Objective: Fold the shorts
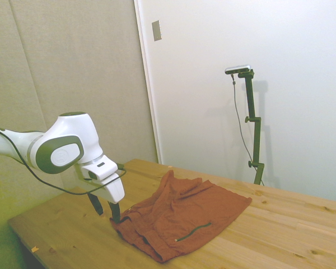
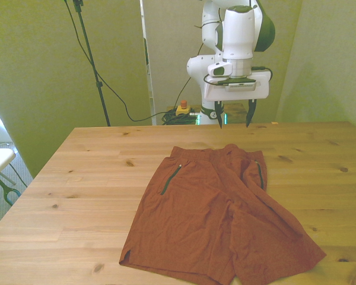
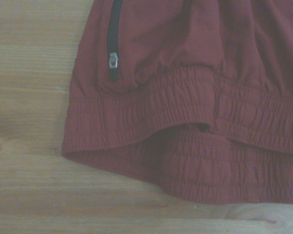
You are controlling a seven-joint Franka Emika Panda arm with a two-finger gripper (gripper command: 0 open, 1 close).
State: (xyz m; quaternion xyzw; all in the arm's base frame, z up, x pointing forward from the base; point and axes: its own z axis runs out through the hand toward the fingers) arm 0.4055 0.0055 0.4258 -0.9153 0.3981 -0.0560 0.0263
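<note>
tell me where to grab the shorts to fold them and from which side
Probably the waistband at a corner, coming straight down from above. The shorts lie flat on the table, and the thick gathered waistband lifts slightly open there, offering an edge to pinch. The open tool hangs just behind that edge.

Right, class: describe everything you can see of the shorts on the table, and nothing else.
The shorts are rust-orange, of thin, soft, wrinkled fabric, lying spread out and unfolded on the wooden table. The gathered elastic waistband lies toward the robot, the leg hems toward the table's opposite edge. A dark zippered pocket slit shows on each side, one with a small metal zipper pull. Near the waistband the cloth bunches up. Only the table touches them; the gripper hangs just behind the waistband, jaws open, holding nothing.
</note>
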